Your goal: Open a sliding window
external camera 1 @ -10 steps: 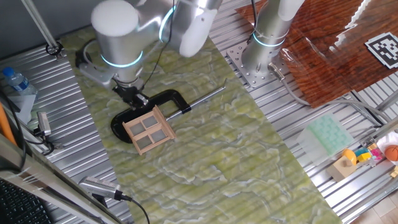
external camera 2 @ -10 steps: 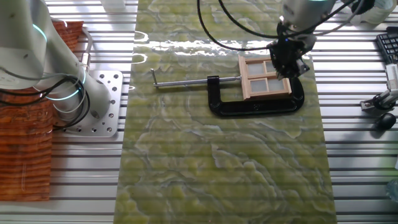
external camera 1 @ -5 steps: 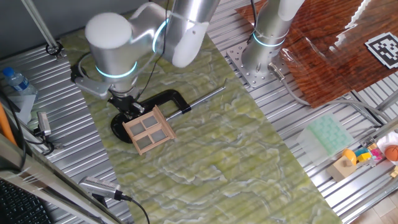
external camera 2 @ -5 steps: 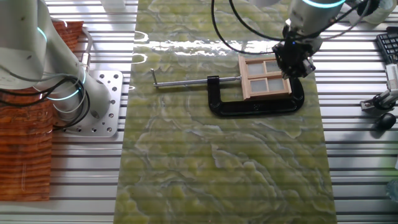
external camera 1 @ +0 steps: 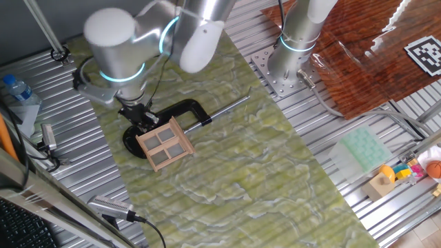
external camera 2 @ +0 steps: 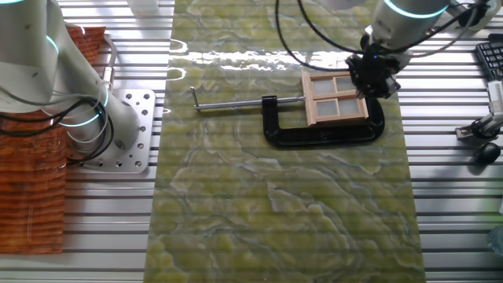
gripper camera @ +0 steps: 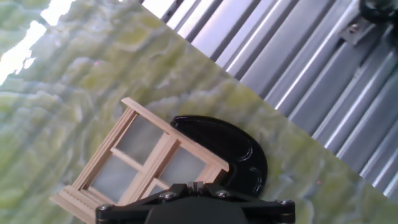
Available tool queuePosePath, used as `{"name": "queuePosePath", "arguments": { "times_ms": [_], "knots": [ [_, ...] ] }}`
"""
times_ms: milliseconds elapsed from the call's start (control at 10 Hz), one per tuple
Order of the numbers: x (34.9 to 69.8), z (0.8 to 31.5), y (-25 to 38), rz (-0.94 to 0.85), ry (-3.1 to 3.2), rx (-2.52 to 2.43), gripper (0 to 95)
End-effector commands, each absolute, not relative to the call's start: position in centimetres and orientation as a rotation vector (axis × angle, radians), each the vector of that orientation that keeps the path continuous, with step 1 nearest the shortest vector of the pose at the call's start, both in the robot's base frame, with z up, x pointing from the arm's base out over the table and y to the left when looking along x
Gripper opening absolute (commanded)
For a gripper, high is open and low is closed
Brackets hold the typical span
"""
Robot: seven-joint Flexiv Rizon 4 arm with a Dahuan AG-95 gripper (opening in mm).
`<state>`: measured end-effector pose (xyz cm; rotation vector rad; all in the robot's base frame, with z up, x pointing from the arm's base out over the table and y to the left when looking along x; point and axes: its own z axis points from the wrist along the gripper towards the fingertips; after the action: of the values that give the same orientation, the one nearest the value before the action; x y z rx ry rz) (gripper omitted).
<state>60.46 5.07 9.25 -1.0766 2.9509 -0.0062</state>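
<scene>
The sliding window [external camera 1: 164, 143] is a small tan wooden frame with four greyish panes. It lies flat on the green mat, held in the black C-clamp [external camera 1: 187, 107]. It also shows in the other fixed view [external camera 2: 338, 98] and in the hand view [gripper camera: 140, 163]. My gripper [external camera 1: 141, 117] points down at the window's edge nearest the clamp's curved end. In the other fixed view my gripper [external camera 2: 374, 79] is at the window's right edge. In the hand view my gripper [gripper camera: 194, 184] has its black fingers pressed together, right over the frame's edge.
The clamp's steel screw rod [external camera 2: 236, 103] sticks out to the upper right of the window. A second arm's base [external camera 2: 118, 130] stands beside the mat. A water bottle [external camera 1: 17, 89] and tools lie on the ribbed metal table [external camera 1: 83, 165] near the gripper.
My arm has shifted a little sideways, still at the window's edge by the clamp's curved end. The window has not visibly moved.
</scene>
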Motion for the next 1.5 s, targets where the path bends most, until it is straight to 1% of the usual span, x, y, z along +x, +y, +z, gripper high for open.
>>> {"name": "queuePosePath", "arguments": {
  "times_ms": [100,200,500,700,1000,1500],
  "knots": [
    [59.2,8.4,5.0,0.008,2.992,-0.749,0.0],
    [58.7,8.0,5.2,0.027,2.983,-0.759,0.0],
    [57.1,6.9,5.6,0.001,3.021,-0.762,0.0],
    [56.9,6.8,5.5,0.021,3.021,-0.755,0.0],
    [56.9,6.8,5.4,0.021,2.986,-0.878,0.0],
    [56.9,6.8,5.4,-0.034,2.833,-1.308,0.0]
  ]
}}
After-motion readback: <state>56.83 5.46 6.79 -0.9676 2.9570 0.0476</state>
